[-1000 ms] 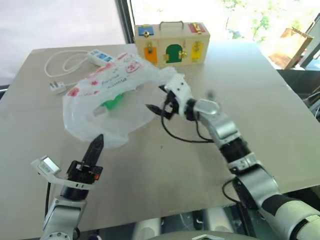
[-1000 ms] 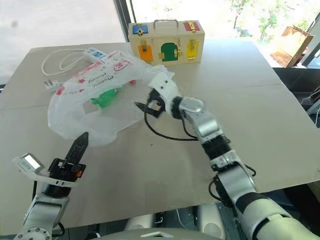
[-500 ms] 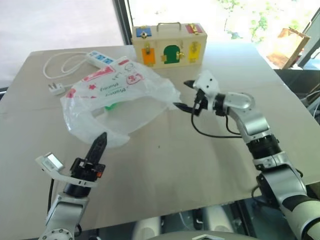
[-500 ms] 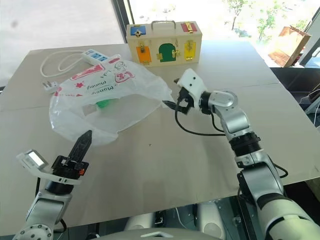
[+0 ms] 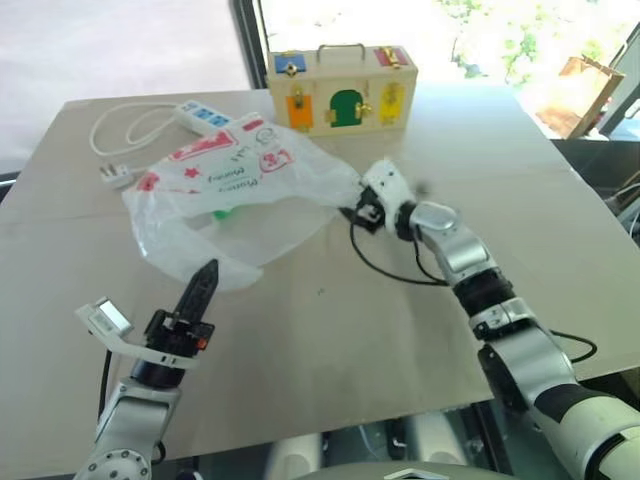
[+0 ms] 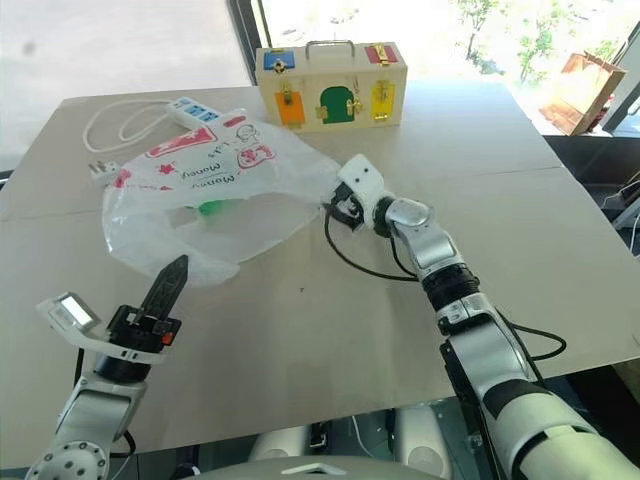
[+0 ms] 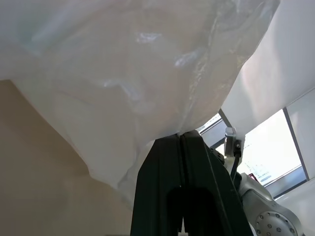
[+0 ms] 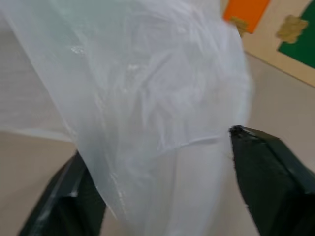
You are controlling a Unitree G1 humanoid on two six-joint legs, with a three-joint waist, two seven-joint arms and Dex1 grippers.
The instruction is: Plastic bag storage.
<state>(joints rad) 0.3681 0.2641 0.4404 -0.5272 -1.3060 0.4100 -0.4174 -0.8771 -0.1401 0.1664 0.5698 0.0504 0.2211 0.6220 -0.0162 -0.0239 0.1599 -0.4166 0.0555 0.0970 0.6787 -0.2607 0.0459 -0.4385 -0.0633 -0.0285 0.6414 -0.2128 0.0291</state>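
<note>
The plastic bag [image 5: 235, 185] lies crumpled on the table's left half, thin and translucent white with red print. Something green [image 5: 224, 212] shows through it. My right gripper [image 5: 358, 212] is at the bag's right corner. In the right wrist view its fingers [image 8: 268, 169] stand apart, and a fold of the bag [image 8: 162, 108] hangs between them. My left gripper [image 5: 208, 270] is shut on the bag's near edge. In the left wrist view its closed tips [image 7: 182, 136] pinch the film [image 7: 128, 73].
A wooden lock box [image 5: 343, 88] with coloured doors stands at the back of the table [image 5: 330, 340]. A white power strip [image 5: 202, 114] with its cord and plug [image 5: 112, 175] lies at the back left. A brown paper bag [image 5: 580, 88] stands beyond the table's right edge.
My right gripper drew out to the right of the bag, then came back onto its right corner, with its fingers now less wide. The left gripper stayed put.
</note>
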